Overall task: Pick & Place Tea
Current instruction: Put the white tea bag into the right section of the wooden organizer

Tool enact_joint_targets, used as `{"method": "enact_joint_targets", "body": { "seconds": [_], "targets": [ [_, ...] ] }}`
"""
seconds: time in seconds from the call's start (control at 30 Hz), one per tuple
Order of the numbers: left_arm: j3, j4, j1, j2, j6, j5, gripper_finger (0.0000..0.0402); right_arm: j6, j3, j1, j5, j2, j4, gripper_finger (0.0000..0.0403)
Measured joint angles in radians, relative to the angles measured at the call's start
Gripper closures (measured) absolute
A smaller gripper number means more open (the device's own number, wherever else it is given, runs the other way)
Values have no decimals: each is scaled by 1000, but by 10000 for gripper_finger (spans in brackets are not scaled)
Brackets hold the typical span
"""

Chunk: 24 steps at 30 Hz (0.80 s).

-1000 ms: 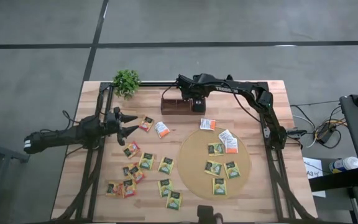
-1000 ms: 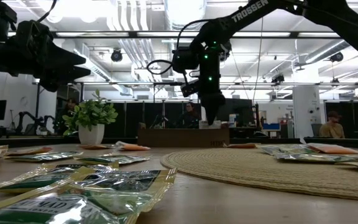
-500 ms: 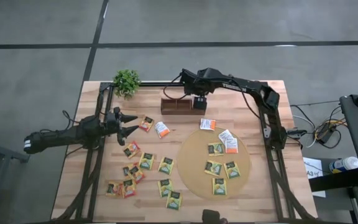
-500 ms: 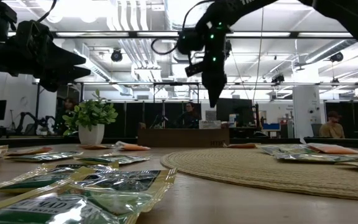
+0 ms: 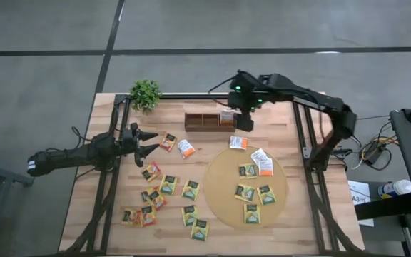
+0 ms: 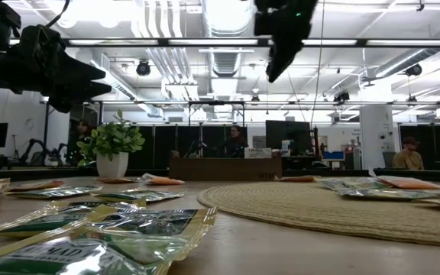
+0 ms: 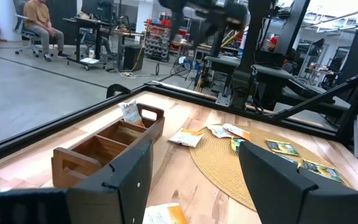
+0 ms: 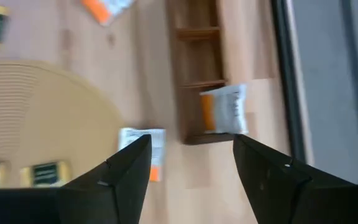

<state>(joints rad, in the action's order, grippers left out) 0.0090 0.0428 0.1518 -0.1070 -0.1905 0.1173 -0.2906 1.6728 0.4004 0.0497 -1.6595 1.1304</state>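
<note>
Several tea sachets lie flat on the wooden table (image 5: 168,184) and on the round tan mat (image 5: 247,170). One white-and-orange sachet (image 8: 225,109) stands on edge in the right-end slot of the brown wooden tray (image 5: 204,121); it also shows from above (image 5: 226,114). My right gripper (image 5: 242,120) hangs high above the tray's right end, slanting down, open, with nothing between its fingers (image 8: 191,155). My left gripper (image 5: 148,143) waits level over the table's left side, open and holding nothing (image 7: 194,180).
A small potted plant (image 5: 145,93) stands at the far left corner. The tan mat (image 5: 227,203) covers part of the table's right half. A dark metal frame (image 5: 302,143) runs along the table's sides. Bare wood lies between tray and mat (image 5: 212,143).
My right gripper has risen well clear of the tray's right-end slot and drifted toward the table's right edge, tipping as it went. The white-and-orange sachet stays standing in that slot.
</note>
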Motion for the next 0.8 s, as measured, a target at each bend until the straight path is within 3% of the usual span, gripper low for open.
{"method": "enact_joint_targets", "body": {
  "seconds": [0.27,0.4,0.8],
  "targets": [
    [0,-1,0,0,0,0,168,22,-278,-4,106,222,-54,179],
    [0,-1,0,0,0,0,168,24,-392,-11,109,300,-56,182],
    [0,-1,0,0,0,-1,168,-30,-654,-56,112,367,-62,181]
  ]
}}
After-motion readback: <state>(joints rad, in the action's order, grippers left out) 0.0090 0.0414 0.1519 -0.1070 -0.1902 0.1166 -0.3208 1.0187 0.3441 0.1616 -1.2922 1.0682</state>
